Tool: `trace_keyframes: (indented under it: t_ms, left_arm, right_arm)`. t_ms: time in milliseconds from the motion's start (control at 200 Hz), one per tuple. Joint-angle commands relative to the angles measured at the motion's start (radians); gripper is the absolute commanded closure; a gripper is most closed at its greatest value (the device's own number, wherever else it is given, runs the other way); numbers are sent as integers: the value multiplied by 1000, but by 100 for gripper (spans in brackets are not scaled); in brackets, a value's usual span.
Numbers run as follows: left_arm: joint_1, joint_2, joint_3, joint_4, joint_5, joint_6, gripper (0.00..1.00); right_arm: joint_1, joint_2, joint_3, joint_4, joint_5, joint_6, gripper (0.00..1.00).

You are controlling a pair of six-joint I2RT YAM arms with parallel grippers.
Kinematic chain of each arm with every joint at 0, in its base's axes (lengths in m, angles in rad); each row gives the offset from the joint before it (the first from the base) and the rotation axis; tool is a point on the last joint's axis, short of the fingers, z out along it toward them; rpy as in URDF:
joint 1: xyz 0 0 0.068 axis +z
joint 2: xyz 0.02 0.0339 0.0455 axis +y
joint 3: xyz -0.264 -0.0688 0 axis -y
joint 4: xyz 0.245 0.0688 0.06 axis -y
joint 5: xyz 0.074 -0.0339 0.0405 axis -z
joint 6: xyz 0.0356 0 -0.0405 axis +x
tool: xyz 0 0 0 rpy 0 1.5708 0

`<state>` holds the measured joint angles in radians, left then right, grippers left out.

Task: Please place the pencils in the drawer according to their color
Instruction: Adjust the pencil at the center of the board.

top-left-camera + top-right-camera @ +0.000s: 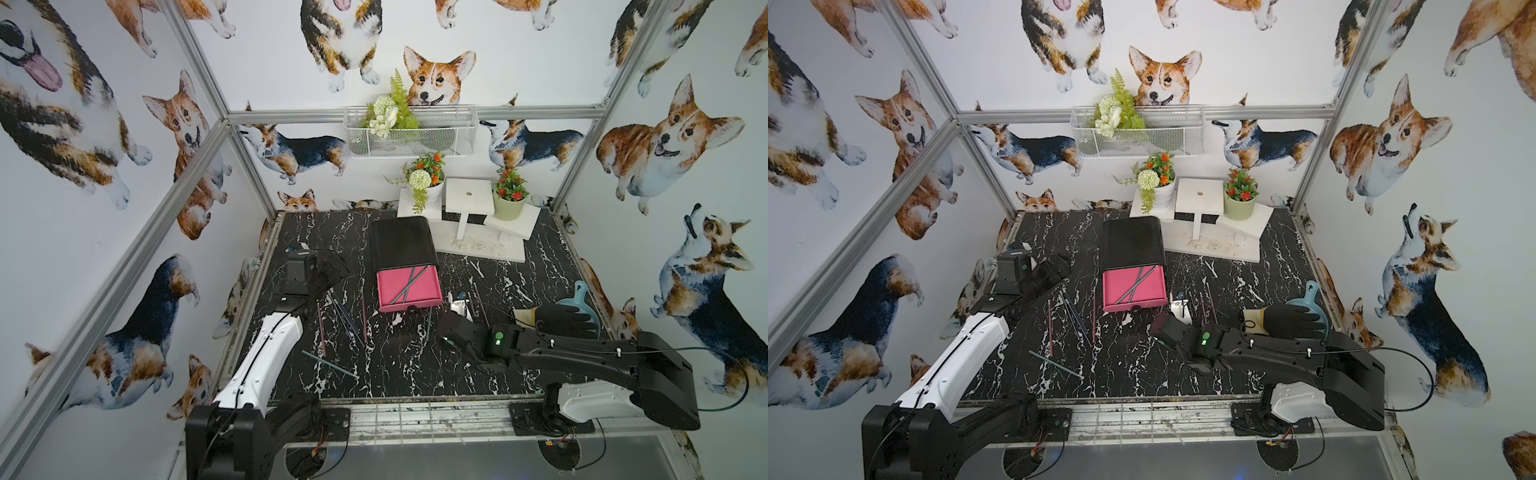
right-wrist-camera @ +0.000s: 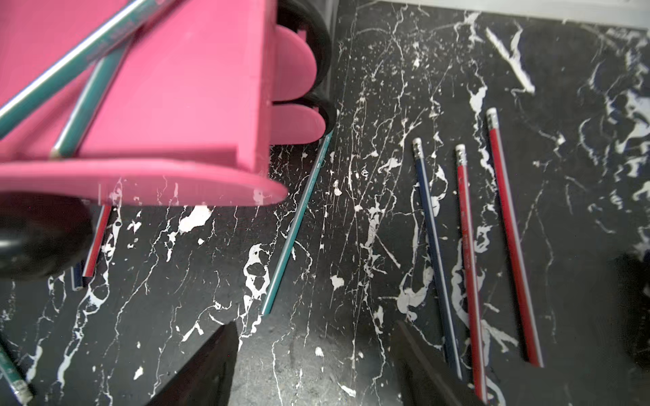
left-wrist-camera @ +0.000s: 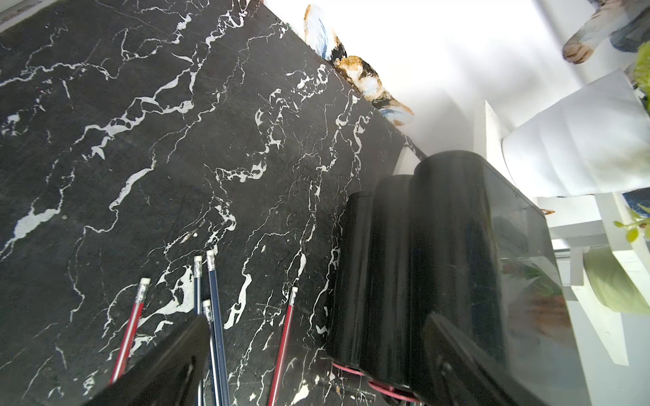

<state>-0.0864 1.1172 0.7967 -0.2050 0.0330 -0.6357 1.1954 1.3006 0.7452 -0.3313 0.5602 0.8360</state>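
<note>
The black drawer unit [image 1: 401, 239] has its pink drawer [image 1: 424, 293] pulled out, with two green pencils [image 2: 88, 91] crossed inside. Red and dark blue pencils [image 1: 340, 309] lie left of it, and a green one [image 1: 330, 364] lies nearer the front. My left gripper [image 3: 316, 351] hovers open over those pencil ends, beside the unit's side wall. My right gripper [image 2: 316, 351] is open and empty above bare table in front of the drawer. A green pencil [image 2: 297, 225] lies just off its fingertip [image 2: 221, 351]. A blue pencil [image 2: 436, 253] and two red ones [image 2: 510, 232] lie beside it.
A black glove [image 1: 557, 320] and a blue scoop [image 1: 579, 297] lie at the right edge by my right arm. A white stand [image 1: 469, 232] with potted plants fills the back right corner. A small white object [image 1: 459, 306] sits right of the drawer.
</note>
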Motion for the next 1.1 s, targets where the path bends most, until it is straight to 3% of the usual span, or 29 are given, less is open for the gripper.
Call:
trace_keyframes:
  t_ms: [0, 320, 551, 656, 881, 961, 1096]
  left_arm:
    - [1, -5, 6, 2, -8, -5, 0]
    - [1, -7, 5, -4, 1, -4, 0]
    - [1, -30, -9, -95, 30, 2, 0]
    - [-16, -81, -54, -169, 70, -18, 11]
    - [-219, -287, -184, -293, 9, -58, 18]
    - [-303, -363, -245, -281, -9, -74, 30]
    - [-433, -485, -334, -237, -27, -102, 40]
  right_arm:
    - [29, 20, 2, -24, 96, -28, 23]
    - [55, 116, 54, -112, 106, 25, 9]
    - [34, -30, -24, -138, 91, 87, 4]
    - [-7, -109, -52, -167, 75, 102, 0]
    - [-119, -267, -64, -264, 38, 126, 0]
    - [-141, -300, -67, -290, 27, 144, 0]
    - [-192, -318, -71, -283, -83, 158, 0]
